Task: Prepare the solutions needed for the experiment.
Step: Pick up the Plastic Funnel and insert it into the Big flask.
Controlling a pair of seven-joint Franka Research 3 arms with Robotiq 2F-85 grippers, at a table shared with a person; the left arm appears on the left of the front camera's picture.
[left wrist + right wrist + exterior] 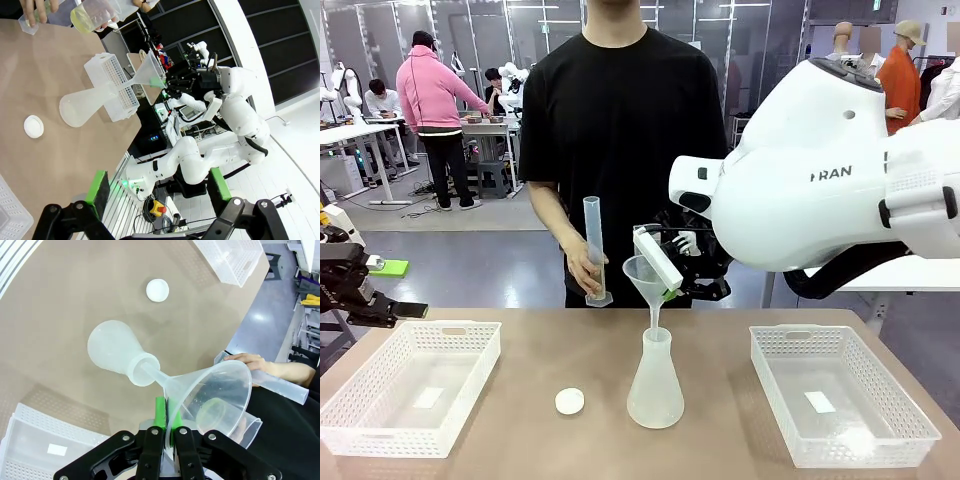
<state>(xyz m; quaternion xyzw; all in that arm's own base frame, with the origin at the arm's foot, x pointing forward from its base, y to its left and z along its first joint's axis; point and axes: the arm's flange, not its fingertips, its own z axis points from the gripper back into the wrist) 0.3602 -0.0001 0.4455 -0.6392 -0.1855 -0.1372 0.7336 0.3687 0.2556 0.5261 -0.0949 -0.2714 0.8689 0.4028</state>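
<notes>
A frosted conical flask (655, 385) (82, 104) (114, 351) stands mid-table with a clear funnel (642, 273) (147, 72) (217, 387) in its neck. My right gripper (670, 290) (167, 412) (169, 82) is shut on the funnel's rim. I cannot make out the solutions inside the flask. The person's hand (582, 265) holds a tall graduated cylinder (593, 250) (280, 382) upright beside the funnel. Their other hand holds a clear jug (95, 15) of yellow-green liquid. My left gripper (405, 309) (159, 185) hangs open off the table's left edge, holding nothing.
A white round cap (569, 401) (33, 126) (157, 290) lies left of the flask. White mesh baskets sit at the table's left (470, 335) and right (770, 345). The person stands close at the far edge.
</notes>
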